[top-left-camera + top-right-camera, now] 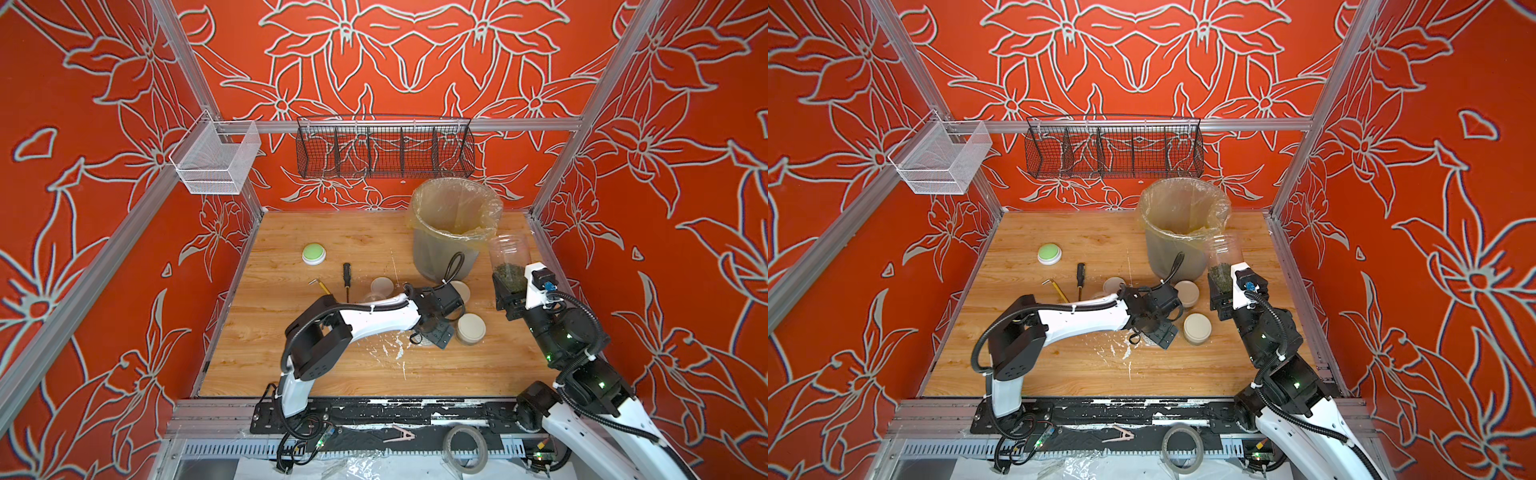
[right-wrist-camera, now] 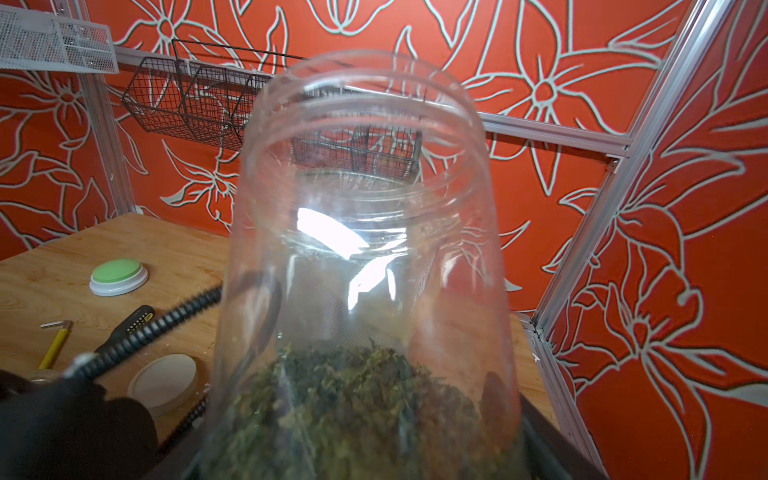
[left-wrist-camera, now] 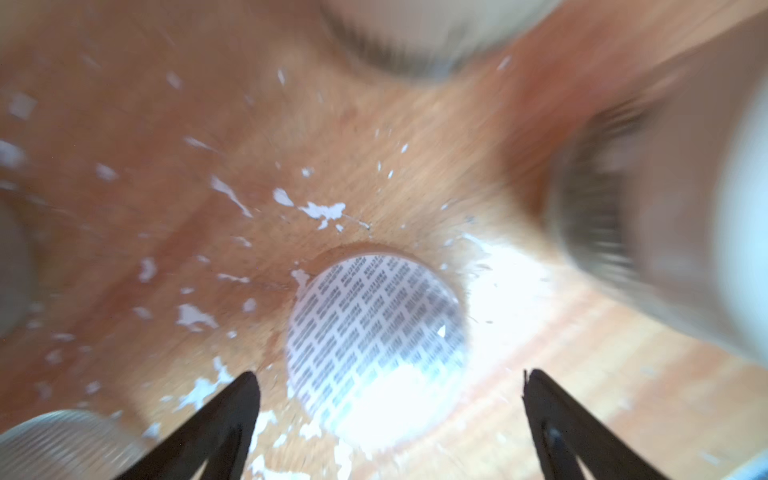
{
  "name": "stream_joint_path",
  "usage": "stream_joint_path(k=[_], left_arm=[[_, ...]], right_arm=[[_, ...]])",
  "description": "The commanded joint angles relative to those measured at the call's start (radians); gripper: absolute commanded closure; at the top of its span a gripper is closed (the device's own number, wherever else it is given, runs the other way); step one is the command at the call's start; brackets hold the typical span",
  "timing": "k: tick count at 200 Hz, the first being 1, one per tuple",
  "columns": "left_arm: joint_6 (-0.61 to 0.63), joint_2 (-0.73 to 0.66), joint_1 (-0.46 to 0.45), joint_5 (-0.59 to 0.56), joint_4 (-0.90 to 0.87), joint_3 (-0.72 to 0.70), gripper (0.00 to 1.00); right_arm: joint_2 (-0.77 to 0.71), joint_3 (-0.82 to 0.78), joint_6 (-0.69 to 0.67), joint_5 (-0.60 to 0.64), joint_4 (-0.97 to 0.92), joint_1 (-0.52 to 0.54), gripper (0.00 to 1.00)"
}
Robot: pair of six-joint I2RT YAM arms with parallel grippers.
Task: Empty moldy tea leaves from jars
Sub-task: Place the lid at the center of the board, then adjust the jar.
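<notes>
Lid on the table, jar raised by the bin.
Centre frame, my left gripper (image 3: pixel 386 376) hangs with jaws wide apart above the dotted lid (image 3: pixel 374 332) lying on the table (image 1: pixel 332 374). Farther right, my right gripper (image 1: pixel 505 299) is clamped on the open jar (image 1: pixel 509 253). The moldy tea leaves (image 2: pixel 353 399) sit at its base, and its mouth is just beside the lined bin (image 1: pixel 432 253).

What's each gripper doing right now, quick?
Left gripper: open, jaws apart above the dotted lid on the table, holding nothing.
Right gripper: closed on the lidless jar with tea leaves inside.
</notes>
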Motion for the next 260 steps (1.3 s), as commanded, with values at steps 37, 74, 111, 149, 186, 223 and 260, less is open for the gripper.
stream_joint_path(k=[37, 74, 111, 149, 186, 223, 260], left_arm=[[-0.013, -0.322, 0.022, 0.005, 0.012, 0.046, 0.01], [-0.044, -0.483, 0.138, 0.215, 0.104, 0.056, 0.0], [-0.038, -0.572, 0.195, 0.449, 0.251, 0.04, 0.0], [-0.052, -0.572, 0.198, 0.476, 0.282, 0.053, 0.0], [-0.092, -0.556, 0.221, 0.447, 0.305, 0.054, 0.01], [-0.103, -0.536, 0.229, 0.493, 0.347, 0.081, 0.01], [-0.144, -0.51, 0.237, 0.545, 0.402, 0.089, 0.01]], right_arm=[[0.045, 0.082, 0.014, -0.171, 0.014, 0.001, 0.6], [0.114, 0.1, 0.015, -0.324, 0.052, 0.001, 0.6], [0.196, 0.141, 0.03, -0.463, 0.071, 0.001, 0.6], [0.244, 0.167, 0.066, -0.577, 0.109, 0.002, 0.6], [0.246, 0.152, 0.076, -0.665, 0.171, 0.002, 0.6], [0.243, 0.142, 0.079, -0.749, 0.212, 0.002, 0.6], [0.245, 0.131, 0.085, -0.786, 0.239, 0.004, 0.6]])
